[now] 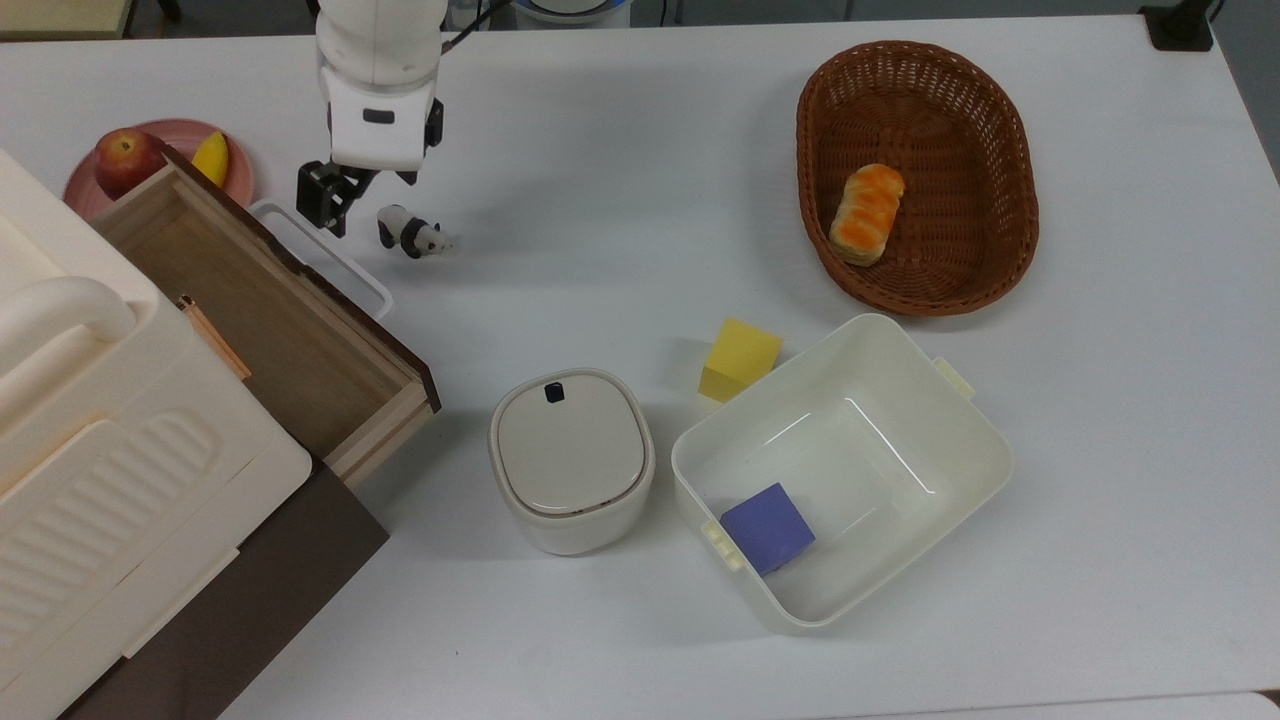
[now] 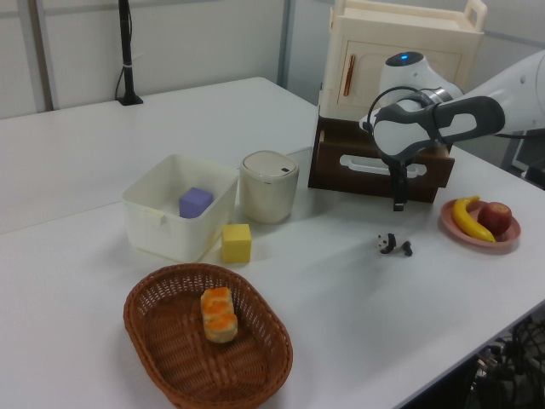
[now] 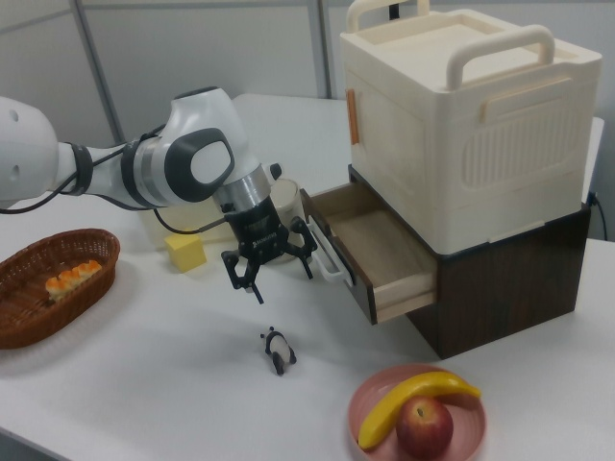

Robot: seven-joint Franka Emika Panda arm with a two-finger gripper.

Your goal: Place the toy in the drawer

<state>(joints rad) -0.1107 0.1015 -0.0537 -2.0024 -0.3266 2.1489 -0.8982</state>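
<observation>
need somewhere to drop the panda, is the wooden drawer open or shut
Open. The drawer is pulled out from the dark cabinet, its bare wood floor visible in the top and right views. The toy stands on the table outside it.

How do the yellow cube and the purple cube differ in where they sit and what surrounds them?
The yellow cube rests on the bare table, just outside the white tub, near one of the tub's corners. The purple cube lies inside that tub, on its floor near a wall. In the left view the yellow cube stands in front of the tub, while the purple cube is walled in. Both are plain blocks of similar size, and neither is near the gripper.
</observation>
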